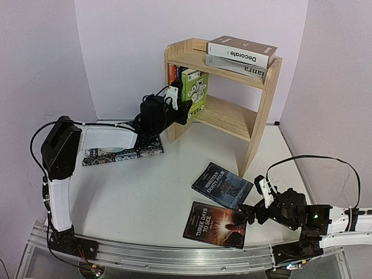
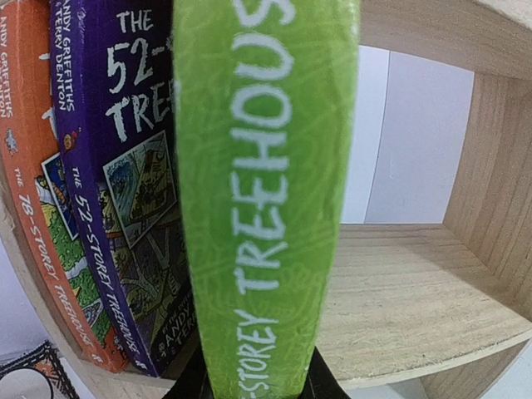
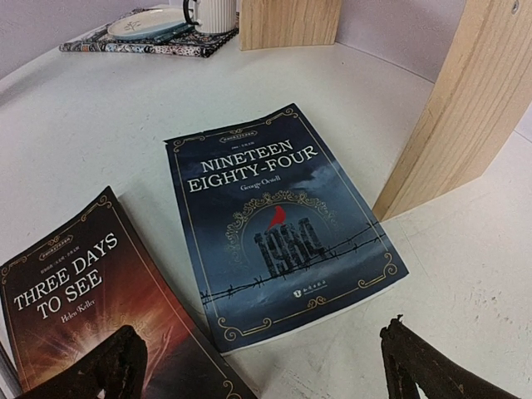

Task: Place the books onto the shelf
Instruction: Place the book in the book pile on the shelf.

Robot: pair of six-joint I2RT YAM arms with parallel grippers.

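The white table [image 1: 145,192] carries the pine shelf [image 1: 264,104] at its far side, a patterned placemat [image 1: 122,156] to the left of the shelf, and two books lying flat, cover up, near the front: "Nineteen Eighty-Four" [image 1: 222,185] and, just beside it, "Three Days to See" [image 1: 215,224]. The shelf's top tier bears the grey book [image 1: 238,65] with "Decorate" [image 1: 241,50] stacked flat on it. On the lower tier, the orange paperback [image 2: 33,208] and purple paperback [image 2: 125,208] stand upright at the left end, with the green paperback [image 2: 266,208] upright just beside them.

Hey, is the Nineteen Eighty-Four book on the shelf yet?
No, Nineteen Eighty-Four lies flat on the table in front of the shelf, beside Three Days to See.
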